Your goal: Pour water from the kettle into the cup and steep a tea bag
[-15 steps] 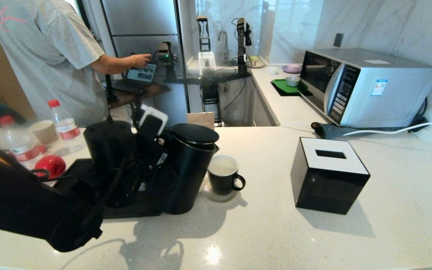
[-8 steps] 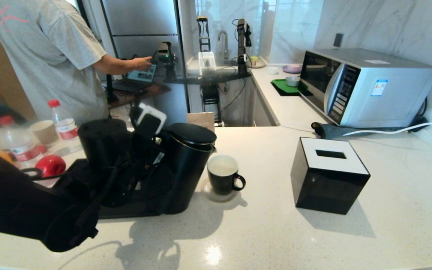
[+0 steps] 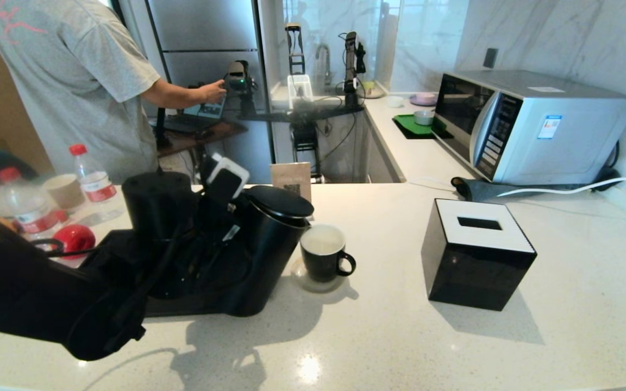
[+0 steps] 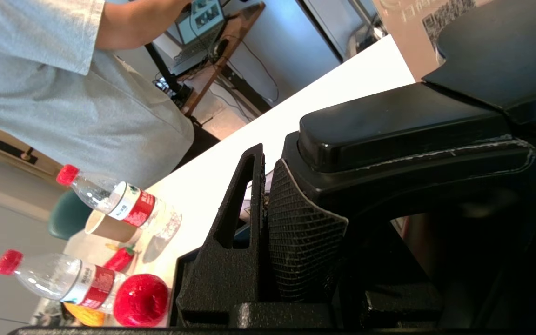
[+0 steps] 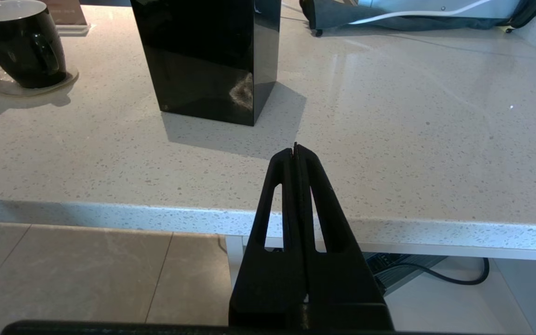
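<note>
Kettle [image 3: 269, 244] now tilted further toward cup [image 3: 324, 252], seemingly.

The left arm extends from the lower left of the head view across the desk [image 3: 400, 336], with its wrist rolled toward the robot's right. The left claw [image 4: 268, 232] is clamped on the handle of the kettle [image 3: 269, 244], and the textured finger pad [image 4: 303, 246] appears pressed flat against it. The right claw [image 5: 296, 151] is parked at the desk's front edge, fingers pressed together and holding nothing.
</note>
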{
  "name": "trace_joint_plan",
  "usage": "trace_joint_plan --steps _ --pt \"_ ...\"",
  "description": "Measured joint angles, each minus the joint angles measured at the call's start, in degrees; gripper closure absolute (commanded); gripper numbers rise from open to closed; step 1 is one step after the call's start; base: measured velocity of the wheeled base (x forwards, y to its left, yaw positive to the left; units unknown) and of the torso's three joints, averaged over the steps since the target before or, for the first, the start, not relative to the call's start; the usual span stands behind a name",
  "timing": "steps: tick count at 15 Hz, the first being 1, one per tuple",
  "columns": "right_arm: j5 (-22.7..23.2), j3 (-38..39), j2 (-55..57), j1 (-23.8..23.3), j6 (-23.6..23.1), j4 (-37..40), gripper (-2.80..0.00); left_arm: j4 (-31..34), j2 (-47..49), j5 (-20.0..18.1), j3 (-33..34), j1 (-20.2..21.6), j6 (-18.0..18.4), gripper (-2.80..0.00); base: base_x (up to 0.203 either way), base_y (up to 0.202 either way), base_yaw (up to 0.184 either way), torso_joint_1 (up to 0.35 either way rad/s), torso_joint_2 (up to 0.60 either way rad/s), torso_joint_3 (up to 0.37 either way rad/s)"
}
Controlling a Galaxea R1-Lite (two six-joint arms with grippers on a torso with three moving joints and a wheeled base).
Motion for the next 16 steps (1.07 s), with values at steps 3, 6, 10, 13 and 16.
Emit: trace_joint_plan --steps 3,6,10,13,16 --pt "0.0 0.0 0.0 0.0 0.0 0.0 0.00 2.2 0.1 0.0 -1.6 -0.1 1.6 0.00 0.000 0.000 0.000 0.000 0.00 0.000" --pt "0.0 0.0 0.0 0.0 0.0 0.0 0.00 3.4 0.4 -0.1 -2.8 -0.2 3.5 0.00 0.000 0.000 0.000 0.000 0.00 0.000" --pt "0.0 0.0 0.0 0.0 0.0 0.0 0.00 3.6 0.6 -0.1 -3.3 -0.3 3.6 0.00 0.000 0.000 0.000 0.000 0.00 0.000" --pt "0.0 0.0 0.0 0.0 0.0 0.0 0.00 3.6 0.7 0.0 -3.6 -0.3 3.7 0.00 0.000 0.000 0.000 0.000 0.00 0.000" --pt "0.0 0.0 0.0 0.0 0.0 0.0 0.00 3.6 0.7 -0.1 -4.0 -0.3 3.7 0.00 0.000 0.000 0.000 0.000 0.00 0.000"
